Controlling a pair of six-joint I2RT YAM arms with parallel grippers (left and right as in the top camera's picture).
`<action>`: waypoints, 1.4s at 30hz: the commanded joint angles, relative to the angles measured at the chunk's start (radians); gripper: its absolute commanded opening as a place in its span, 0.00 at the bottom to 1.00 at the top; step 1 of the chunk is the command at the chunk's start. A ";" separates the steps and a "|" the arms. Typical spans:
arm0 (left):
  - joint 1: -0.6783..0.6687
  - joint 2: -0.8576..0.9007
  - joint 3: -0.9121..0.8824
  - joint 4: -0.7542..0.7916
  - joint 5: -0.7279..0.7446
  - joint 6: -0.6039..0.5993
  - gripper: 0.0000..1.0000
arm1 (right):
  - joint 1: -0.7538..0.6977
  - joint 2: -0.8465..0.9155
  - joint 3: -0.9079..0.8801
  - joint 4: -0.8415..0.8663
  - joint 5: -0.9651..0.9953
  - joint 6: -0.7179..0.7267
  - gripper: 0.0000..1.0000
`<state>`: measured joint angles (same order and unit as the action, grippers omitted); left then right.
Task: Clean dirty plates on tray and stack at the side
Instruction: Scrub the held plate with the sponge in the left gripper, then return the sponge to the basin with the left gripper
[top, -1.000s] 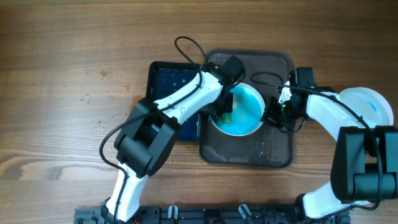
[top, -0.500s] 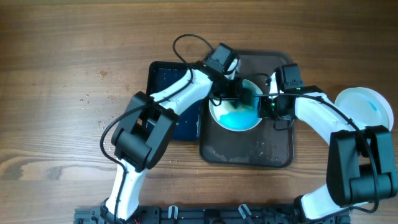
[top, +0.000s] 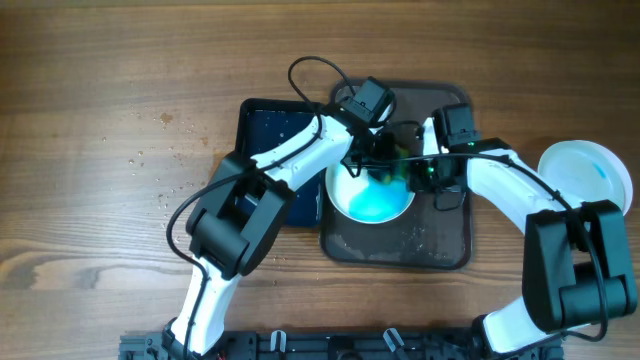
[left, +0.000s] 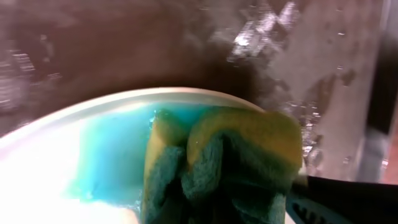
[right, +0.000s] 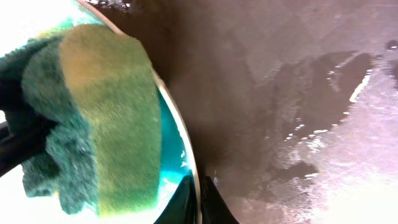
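1. Setting: a wood-grain desk (top: 100, 100) seen from above. A dark brown tray (top: 440, 250) lies at centre frame, and both arms reach in from the lower edge.
2. Nearest, left wrist view: the left end effector (top: 381, 166) is pressed together on a green-and-yellow sponge (left: 224, 155). The sponge is crumpled in the pinch and lies against the inner face of the turquoise plate (left: 106, 149).
3. Right wrist view: the right end effector (right: 198, 198) pinches the plate's white rim, one finger on each side. The plate seems tipped up off the wet tray floor, though the tilt cannot be read exactly.
4. Location of the task object: the plate being cleaned is on the tray, in its upper left part, between the two end effectors.
5. Farther out: a dark blue shallow container touches the tray's left edge. A white-and-blue plate (top: 590, 170) rests on the desk at the right edge of the frame, well apart from the tray.
6. Likely risks:
   - The rim pinch is narrow and the surface is wet, so scrubbing pressure could twist the plate free or slide it across the tray.
   - The two end effectors work close together and could collide.
   - The folded sponge could slip out of its grip.
7. Count: two arms, one tray, one sponge, one shallow container, two plates visible. Whether the right-hand plate hides others beneath cannot be told.
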<state>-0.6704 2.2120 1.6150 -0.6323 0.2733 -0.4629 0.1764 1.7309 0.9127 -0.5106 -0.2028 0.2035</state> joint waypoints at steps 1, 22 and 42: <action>0.082 0.030 -0.022 -0.145 -0.459 -0.043 0.04 | -0.003 0.041 -0.024 -0.032 0.053 0.001 0.04; 0.339 -0.425 -0.013 -0.533 -0.233 0.034 0.04 | -0.004 0.041 -0.024 -0.054 0.054 0.129 0.21; 0.488 -0.675 -0.283 -0.299 -0.169 0.064 1.00 | -0.003 -0.192 0.224 -0.397 0.080 0.031 0.04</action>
<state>-0.2367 1.6756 1.2819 -0.9249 0.0643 -0.4046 0.1696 1.5715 1.0245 -0.8543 -0.1509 0.2646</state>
